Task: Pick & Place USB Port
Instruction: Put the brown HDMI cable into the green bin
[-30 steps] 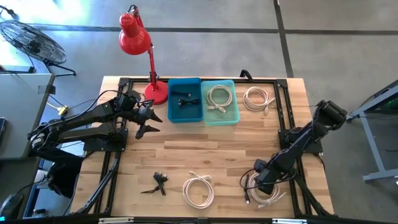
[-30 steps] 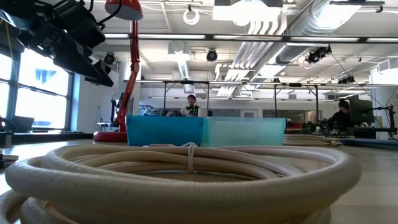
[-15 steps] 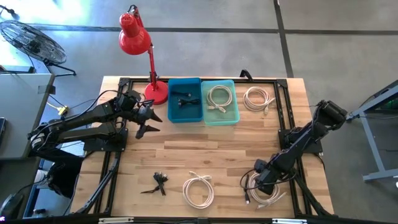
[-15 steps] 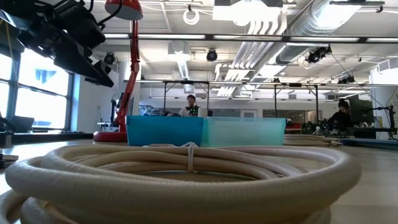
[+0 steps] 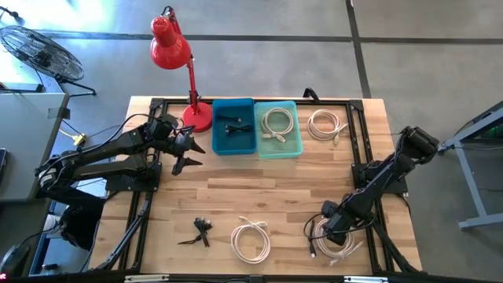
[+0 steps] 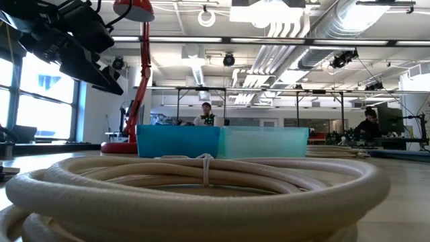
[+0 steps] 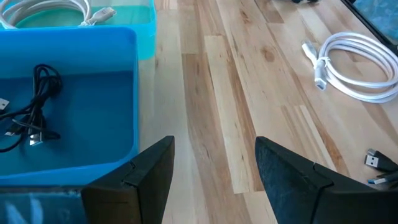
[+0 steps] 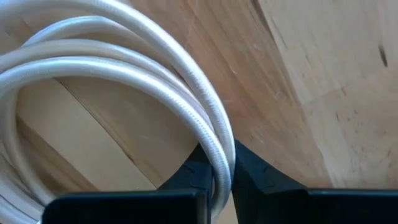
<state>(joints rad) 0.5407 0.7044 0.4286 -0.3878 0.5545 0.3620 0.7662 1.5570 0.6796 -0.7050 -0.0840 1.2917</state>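
- At left, beside the blue bin (image 5: 233, 126): left hand (image 5: 185, 163) hovering, fingers apart, empty.
- At the desk's (image 5: 259, 189) right front: right hand (image 8: 216, 163) pinched shut on the white coiled cable (image 8: 124, 87).
- Likely light, limp, smooth; best gripped across bundled strands.

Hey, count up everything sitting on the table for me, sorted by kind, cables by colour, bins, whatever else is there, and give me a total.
White cable coils: 4, in the teal bin, beside that bin, front centre, and one pinched between the right gripper fingers
Black cable bundles: 3, in the blue bin, front left, and at the white coil by the right gripper
Bins: 2
Red lamp: 1
Total: 10
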